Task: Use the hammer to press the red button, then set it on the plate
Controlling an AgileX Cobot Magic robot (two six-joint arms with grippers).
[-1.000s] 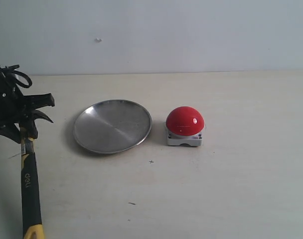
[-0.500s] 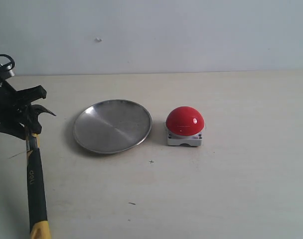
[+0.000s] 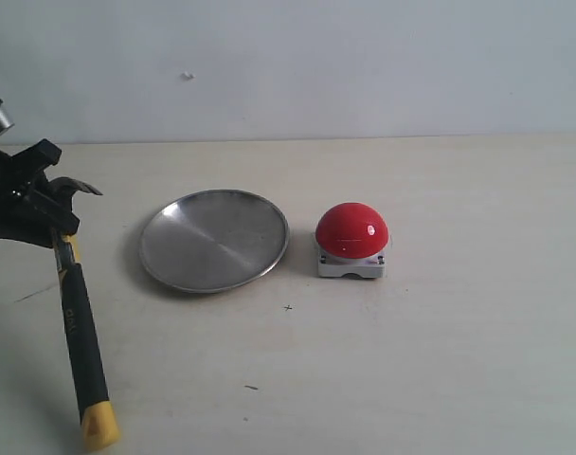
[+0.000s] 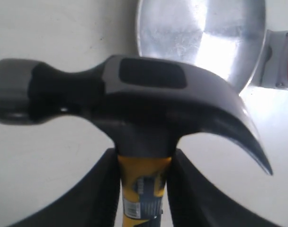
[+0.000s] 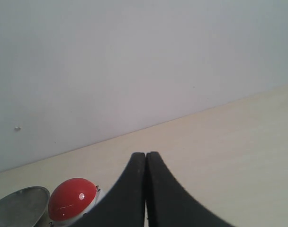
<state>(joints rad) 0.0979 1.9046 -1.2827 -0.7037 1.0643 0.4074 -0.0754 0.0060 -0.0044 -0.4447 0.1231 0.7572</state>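
The hammer (image 3: 75, 313) is being grasped by the left claw (image 4: 144, 156) at the left edge of the scene. The two black fingers (image 4: 99, 189) are being pressed against the yellow neck of the handle, just under the dark steel head. The head is being carried uppermost, with its curved forked end being pointed right, toward the plate (image 3: 214, 240). The black handle is being hung downward at a tilt, its yellow blunt end being directed toward the near right. Whether that end is touching the worktop (image 3: 440, 360) cannot be told. The plate is being borne by the worktop to the right of the held hammer, apart from it. The red button (image 3: 351, 230) is being borne on its grey base just right of the plate, with a narrow gap between them. The right claw (image 5: 146, 163) is being held clenched on nothing, its fingers being pressed flat together. The button and the plate's rim are being shown beyond it.
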